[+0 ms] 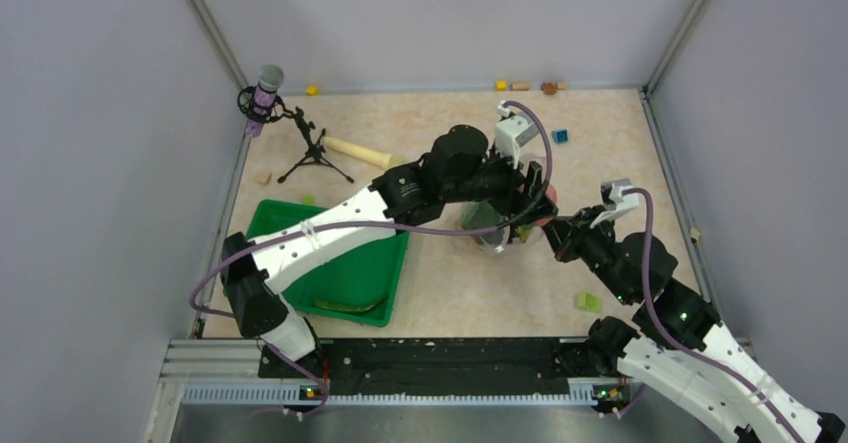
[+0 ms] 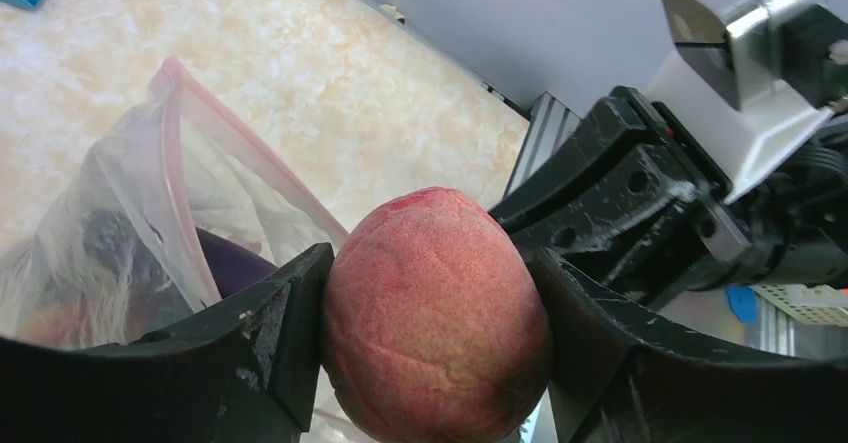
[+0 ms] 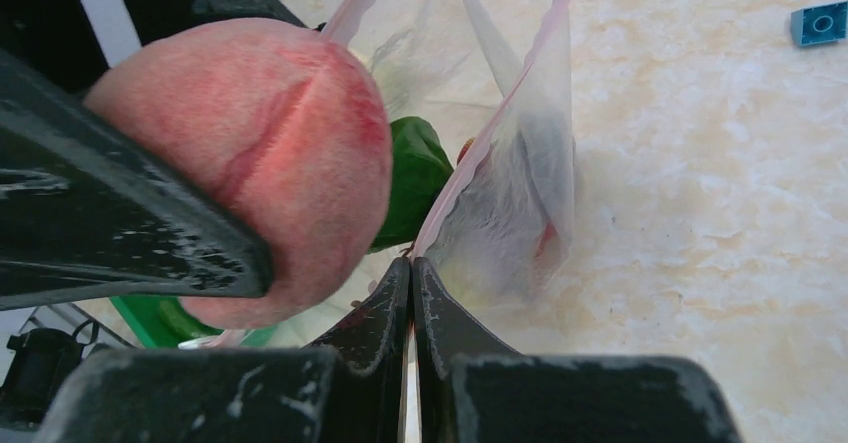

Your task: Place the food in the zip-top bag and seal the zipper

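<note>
My left gripper is shut on the red-yellow peach and holds it above the open mouth of the clear zip-top bag. The peach also shows in the right wrist view. My right gripper is shut on the bag's pink zipper strip and holds that side of the mouth up. Inside the bag I see the green bok choy and the purple eggplant. In the top view the bag sits between both grippers, mostly hidden by them.
A green tray lies under the left arm at left. A rolling pin and a microphone on a tripod stand at the back left. A blue block and a green block lie near the right arm.
</note>
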`<state>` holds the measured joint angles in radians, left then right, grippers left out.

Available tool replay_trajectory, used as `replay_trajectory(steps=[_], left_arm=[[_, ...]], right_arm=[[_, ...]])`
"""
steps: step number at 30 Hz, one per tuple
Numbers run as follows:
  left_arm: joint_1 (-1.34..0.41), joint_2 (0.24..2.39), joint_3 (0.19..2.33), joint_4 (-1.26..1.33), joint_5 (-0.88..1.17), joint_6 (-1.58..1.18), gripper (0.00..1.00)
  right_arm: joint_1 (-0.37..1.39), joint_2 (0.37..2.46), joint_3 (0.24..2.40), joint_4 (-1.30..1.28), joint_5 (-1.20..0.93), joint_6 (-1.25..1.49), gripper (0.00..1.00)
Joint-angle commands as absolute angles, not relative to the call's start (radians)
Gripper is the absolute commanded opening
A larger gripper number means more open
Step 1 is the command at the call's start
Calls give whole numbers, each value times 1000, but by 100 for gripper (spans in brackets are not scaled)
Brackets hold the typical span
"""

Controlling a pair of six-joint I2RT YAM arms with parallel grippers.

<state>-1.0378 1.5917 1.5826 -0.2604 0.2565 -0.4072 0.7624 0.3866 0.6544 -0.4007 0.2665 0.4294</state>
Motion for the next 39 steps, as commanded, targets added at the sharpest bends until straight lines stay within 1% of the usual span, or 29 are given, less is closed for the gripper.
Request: replay_trajectory(steps=[1,8,14,20,23,24,33,39], left_arm=[[-1042,1630,1651,-211,211,-367,29],[-1043,1648,1655,-265,23,-318,30],[-1045,1639,1643,-289,-74,-291,49],[-1050,1638,1640,-284,-99,-282,81],[-1051,1637,1643,-283,-102,-278,94],[-1052,1637,1643,-281,-105,-274,97],[-1054,1615,1644,-301,-69,-264,97],[-1054,1494,1583,-309,-5,-269,97]], right_arm=[[755,386,669,-333,257,420,0],[755,372,666,-332,268,421,0],[755,372,665,-332,270,421,0],[755,371,663,-331,278,424,0],[755,369,663,-331,279,423,0],[755,368,663,-331,280,423,0],[755,369,662,-331,281,424,0],[754,369,662,-333,278,424,0]])
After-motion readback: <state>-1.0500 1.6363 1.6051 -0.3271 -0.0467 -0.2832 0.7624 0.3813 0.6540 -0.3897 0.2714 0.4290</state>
